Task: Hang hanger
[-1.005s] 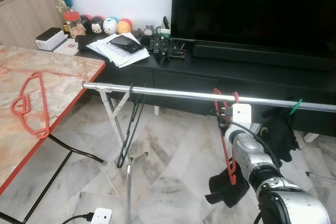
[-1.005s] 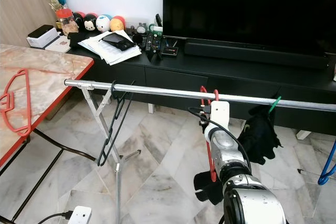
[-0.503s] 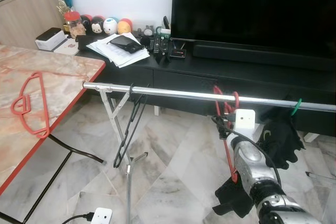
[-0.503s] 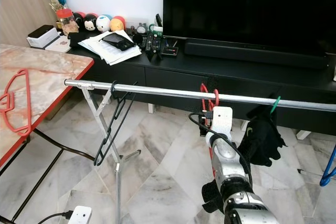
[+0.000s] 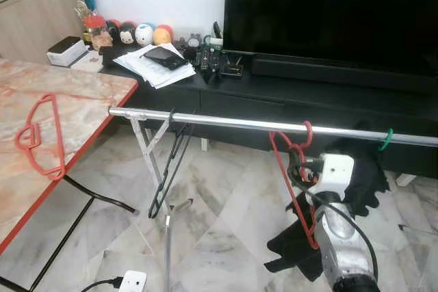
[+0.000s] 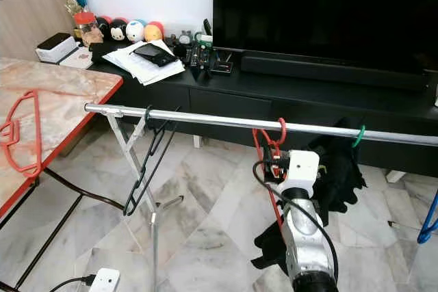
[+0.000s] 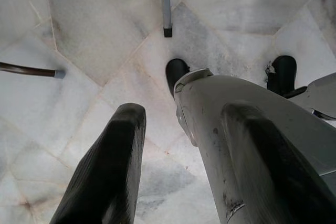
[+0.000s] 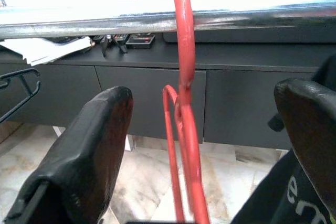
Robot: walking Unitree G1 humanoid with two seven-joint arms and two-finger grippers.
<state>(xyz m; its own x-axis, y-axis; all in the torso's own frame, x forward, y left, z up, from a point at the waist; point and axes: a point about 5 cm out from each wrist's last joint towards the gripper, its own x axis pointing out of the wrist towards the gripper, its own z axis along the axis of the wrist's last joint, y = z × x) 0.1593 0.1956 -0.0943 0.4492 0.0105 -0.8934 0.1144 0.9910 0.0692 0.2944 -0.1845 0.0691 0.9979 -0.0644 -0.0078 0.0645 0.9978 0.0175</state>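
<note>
A red hanger (image 5: 291,172) hangs by its hook (image 8: 182,30) on the silver rail (image 5: 226,122) of a drying rack. My right gripper (image 8: 205,145) sits just below and in front of the rail, open wide. Its two black fingers (image 8: 79,156) stand on either side of the hanger's neck without touching it. In the eye views the right wrist (image 5: 335,182) is close in front of the hanger. A second red hanger (image 5: 41,135) lies on the marble table (image 5: 89,100) at the left. My left gripper (image 7: 184,166) hangs idle and open above the floor, beside my own silver leg.
A black hanger (image 5: 171,162) hangs near the rail's left end, above the rack's folding legs. A green-hooked hanger (image 5: 387,138) carries a black garment (image 5: 366,176) right of my arm. A blue hanger (image 6: 428,217) is at the far right. Behind stands a black TV cabinet (image 5: 274,94).
My right arm has drawn back from the rail and moved up. The red hanger stays hooked on the rail and its body has swung to a slant.
</note>
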